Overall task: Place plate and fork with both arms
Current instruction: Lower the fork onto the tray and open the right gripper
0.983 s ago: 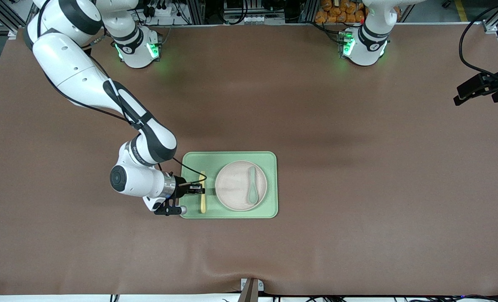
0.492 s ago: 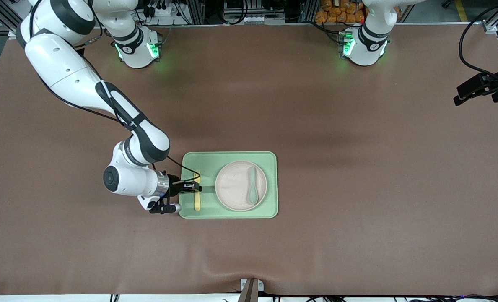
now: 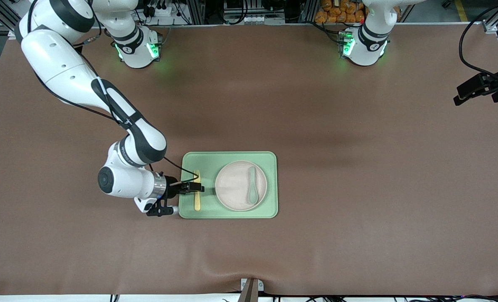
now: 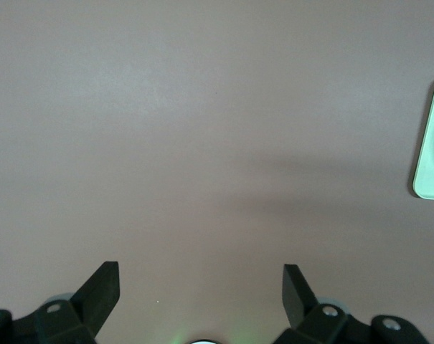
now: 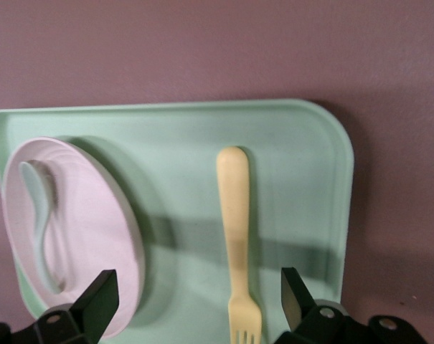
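Note:
The pale pink plate lies on the light-green tray, with a grey-green spoon on it. The yellow fork lies flat on the tray beside the plate, toward the right arm's end, tines pointing toward the robots' bases. My right gripper hangs open low over the fork; in the right wrist view the fork lies loose between its open fingers, beside the plate. My left gripper is open and empty over bare table; it shows at the edge of the front view.
The brown mat covers the whole table. The left arm's base waits at its end. My black left gripper with cables juts in at the left arm's end. A corner of the tray shows in the left wrist view.
The fork has shifted on the tray away from the plate, toward the right arm's end, together with the right gripper. The right arm has drawn back slightly. The left arm has not moved.

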You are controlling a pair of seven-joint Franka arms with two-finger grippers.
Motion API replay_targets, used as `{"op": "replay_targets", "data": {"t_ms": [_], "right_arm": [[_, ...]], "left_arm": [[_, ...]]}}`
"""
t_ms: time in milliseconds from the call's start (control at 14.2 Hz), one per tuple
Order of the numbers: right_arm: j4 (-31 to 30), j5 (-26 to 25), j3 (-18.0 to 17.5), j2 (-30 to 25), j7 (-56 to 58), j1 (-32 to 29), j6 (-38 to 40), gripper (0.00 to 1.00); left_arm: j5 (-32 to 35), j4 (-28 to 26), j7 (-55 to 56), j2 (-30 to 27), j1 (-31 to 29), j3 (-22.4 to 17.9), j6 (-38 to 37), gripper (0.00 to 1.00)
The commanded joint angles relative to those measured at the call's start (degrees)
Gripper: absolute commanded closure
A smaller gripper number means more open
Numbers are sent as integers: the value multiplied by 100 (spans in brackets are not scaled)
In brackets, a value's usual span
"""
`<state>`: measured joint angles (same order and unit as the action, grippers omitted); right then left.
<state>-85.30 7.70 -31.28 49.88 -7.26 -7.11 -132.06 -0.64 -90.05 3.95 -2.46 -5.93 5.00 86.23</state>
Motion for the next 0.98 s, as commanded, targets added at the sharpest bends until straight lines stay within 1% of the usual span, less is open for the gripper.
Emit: {"op": "replay_targets", "data": {"t_ms": [0, 140, 281, 492, 632, 773, 913], "right_arm": [[355, 21, -54, -66, -152, -89, 540, 0], [496, -14, -36, -84, -248, -89, 786, 0], [619, -128, -1, -233, -337, -98, 1102, 0], [786, -751, 43, -575, -346, -89, 1751, 0], [953, -849, 86, -856, -355, -115, 2340, 0], [1182, -849, 349, -1111, -346, -63, 2920, 0], [1182, -841, 604, -1497, -294, -19, 3089, 0]], "left_arm": [[108, -101, -96, -140, -13, 19, -36, 0], [108, -101, -96, -149, -13, 27, -44, 0], [108, -110, -96, -140, -22, 19, -36, 0], [108, -110, -96, -140, -22, 19, -44, 0], [108, -101, -96, -132, -22, 19, -36, 0], [108, -109, -96, -132, -13, 19, -36, 0], [108, -92, -96, -149, -31, 1, -44, 0]]}}
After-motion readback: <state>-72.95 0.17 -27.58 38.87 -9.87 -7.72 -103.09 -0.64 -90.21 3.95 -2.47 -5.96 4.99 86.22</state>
